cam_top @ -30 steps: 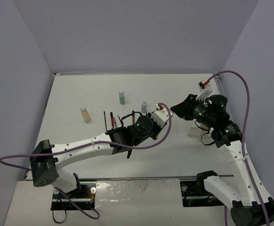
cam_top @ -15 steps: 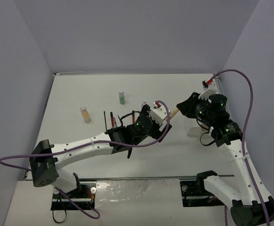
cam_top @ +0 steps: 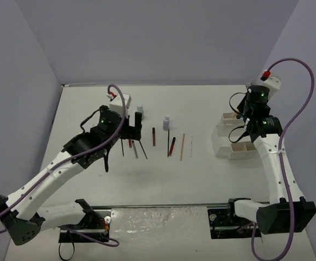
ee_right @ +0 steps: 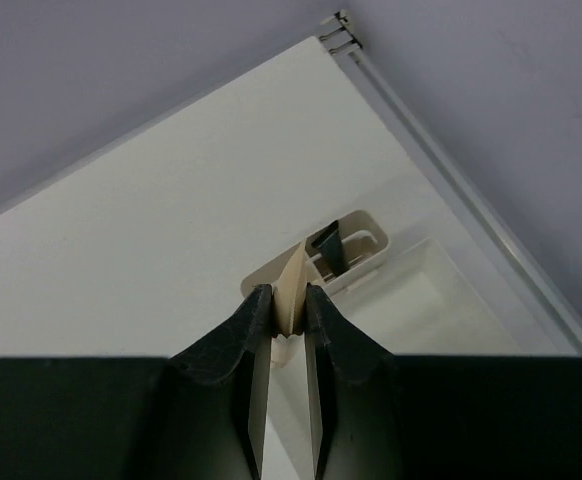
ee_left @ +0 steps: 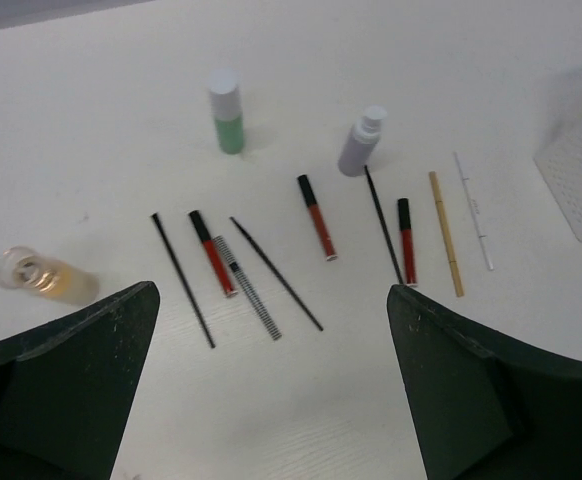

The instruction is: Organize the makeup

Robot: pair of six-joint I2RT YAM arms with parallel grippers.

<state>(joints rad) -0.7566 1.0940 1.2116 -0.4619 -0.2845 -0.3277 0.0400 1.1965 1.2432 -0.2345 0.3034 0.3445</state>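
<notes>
Your left gripper (ee_left: pixel 271 295) hangs over the table (ee_left: pixel 531 60), fingers spread wide, nothing between them. Ahead of it, listed from its left finger to its right: black stick (ee_left: pixel 183 280); capped red stick (ee_left: pixel 211 255); striped stick (ee_left: pixel 248 290) just beside that; slanted black stick (ee_left: pixel 276 273); middle red stick (ee_left: pixel 318 218); thin black stick (ee_left: pixel 383 225); short red stick (ee_left: pixel 405 242) just beside it; tan stick (ee_left: pixel 446 232); white stick (ee_left: pixel 473 210). Beyond the row you have a green-based bottle (ee_left: pixel 229 115) and a grey bottle (ee_left: pixel 359 142), both upright. A beige bottle (ee_left: pixel 49 279) sits near the left finger. Your right gripper (ee_right: pixel 289 300) pinches a held tan stick (ee_right: pixel 293 275) by its near end. The stick's far tip reaches over a small rounded compartment of the white tray (ee_right: pixel 426 295), where a dark item (ee_right: pixel 328 248) sits.
</notes>
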